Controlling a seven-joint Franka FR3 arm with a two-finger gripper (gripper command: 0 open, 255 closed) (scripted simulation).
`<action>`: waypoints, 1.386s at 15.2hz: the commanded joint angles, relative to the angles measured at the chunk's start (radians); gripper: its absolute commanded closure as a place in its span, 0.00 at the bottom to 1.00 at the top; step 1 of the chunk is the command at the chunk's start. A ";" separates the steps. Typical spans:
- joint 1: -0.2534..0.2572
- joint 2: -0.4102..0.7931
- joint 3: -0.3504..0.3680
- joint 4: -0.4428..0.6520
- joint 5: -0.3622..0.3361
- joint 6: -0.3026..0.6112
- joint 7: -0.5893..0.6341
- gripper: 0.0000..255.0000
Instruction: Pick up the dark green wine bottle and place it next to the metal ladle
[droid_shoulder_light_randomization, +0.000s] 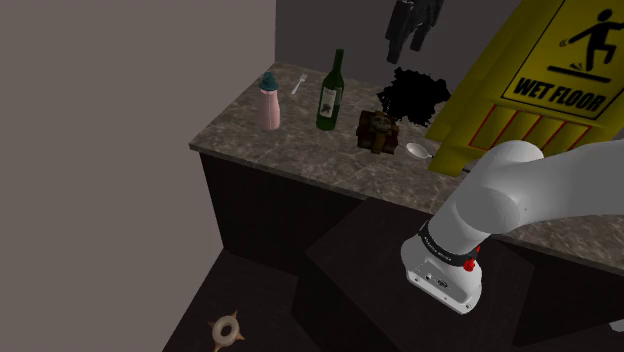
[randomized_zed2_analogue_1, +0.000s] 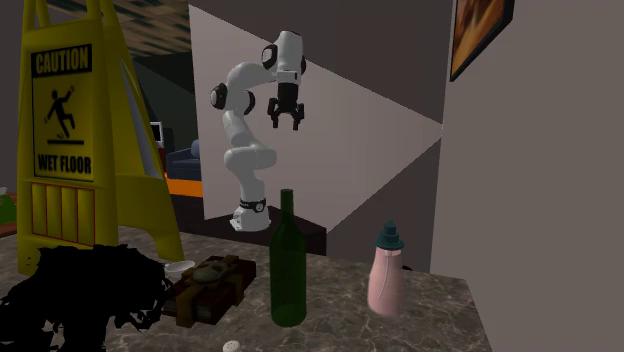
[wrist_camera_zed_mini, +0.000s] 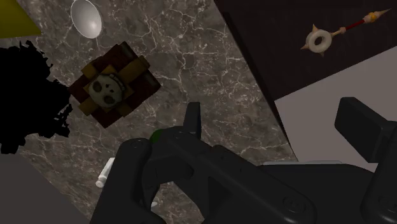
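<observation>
well apart from gripper (randomized_zed2_analogue_1: 285, 121), wine bottle (randomized_zed2_analogue_1: 288, 268)

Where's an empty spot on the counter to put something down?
Bare counter runs along the near edge in the shoulder view, in front of the pink bottle and green bottle. It's crowded by the ladle: the brown box, black clump and yellow sign hem it in.
</observation>
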 joint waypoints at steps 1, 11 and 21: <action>0.000 0.000 0.000 0.000 0.000 0.000 0.000 0.00; -0.042 0.265 -0.120 0.053 -0.051 0.257 -0.091 0.00; -0.070 0.589 -0.227 0.235 -0.022 0.441 -0.194 0.00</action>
